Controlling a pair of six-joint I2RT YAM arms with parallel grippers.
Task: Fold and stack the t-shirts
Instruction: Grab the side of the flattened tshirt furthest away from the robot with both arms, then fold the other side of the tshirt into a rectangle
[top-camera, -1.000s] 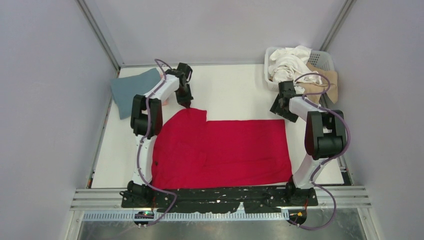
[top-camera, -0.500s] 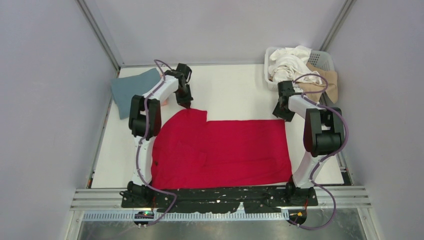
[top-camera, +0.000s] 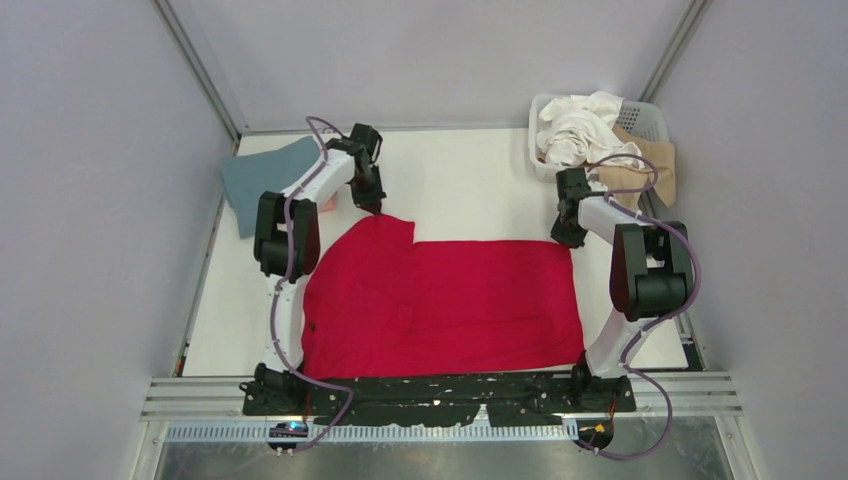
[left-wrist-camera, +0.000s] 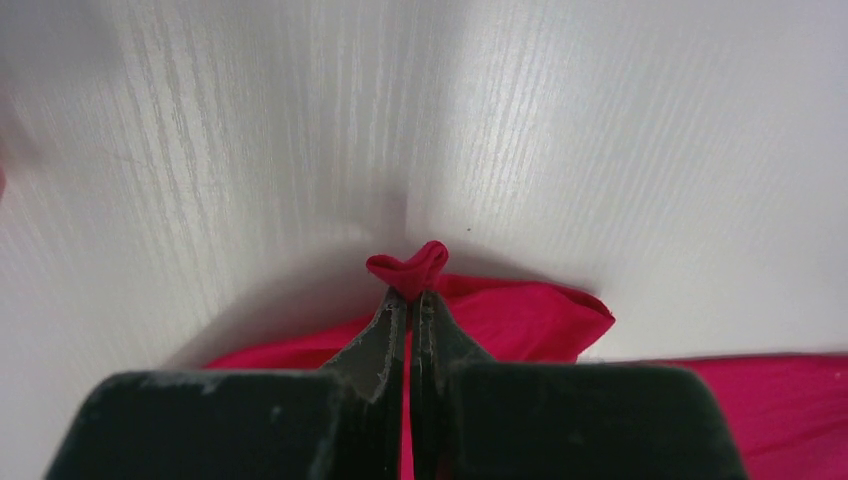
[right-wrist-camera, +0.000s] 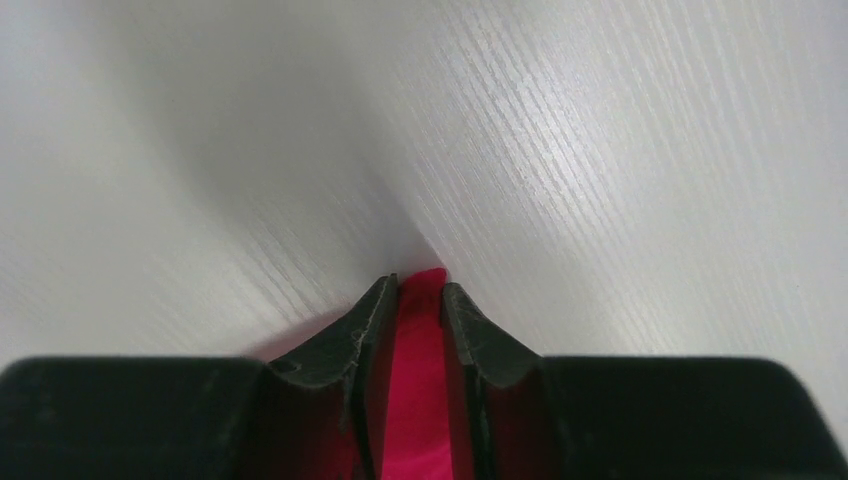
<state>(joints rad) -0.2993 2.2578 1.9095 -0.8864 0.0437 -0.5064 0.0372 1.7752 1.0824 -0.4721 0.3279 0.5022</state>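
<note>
Red t-shirt (top-camera: 450, 300) lies spread out flat on the white table (top-camera: 470, 180), right in front of my two arms. It covers most of the near half of the table. One sleeve sticks up at the far left, and the rest is a long red block that runs off to the right.

My left gripper (top-camera: 375, 207) is down at that far left sleeve. In the left wrist view its fingers (left-wrist-camera: 385, 335) are pressed tight together. A small red fold of cloth is pinched between the tips and pokes out past them.

My right gripper (top-camera: 566, 236) is down at the far right corner of the red t-shirt. In the right wrist view its fingers (right-wrist-camera: 365, 320) are close together, still closing on red cloth that lies in the gap between them. A little red tip shows past the ends.

A teal t-shirt (top-camera: 265, 180) lies flat at the far left corner of the table, beside my left arm. A white basket (top-camera: 650, 115) sits at the far right corner. A white t-shirt (top-camera: 575, 125) is piled up in it. A tan t-shirt (top-camera: 650, 165) hangs over its near side, just behind my right arm.
</note>
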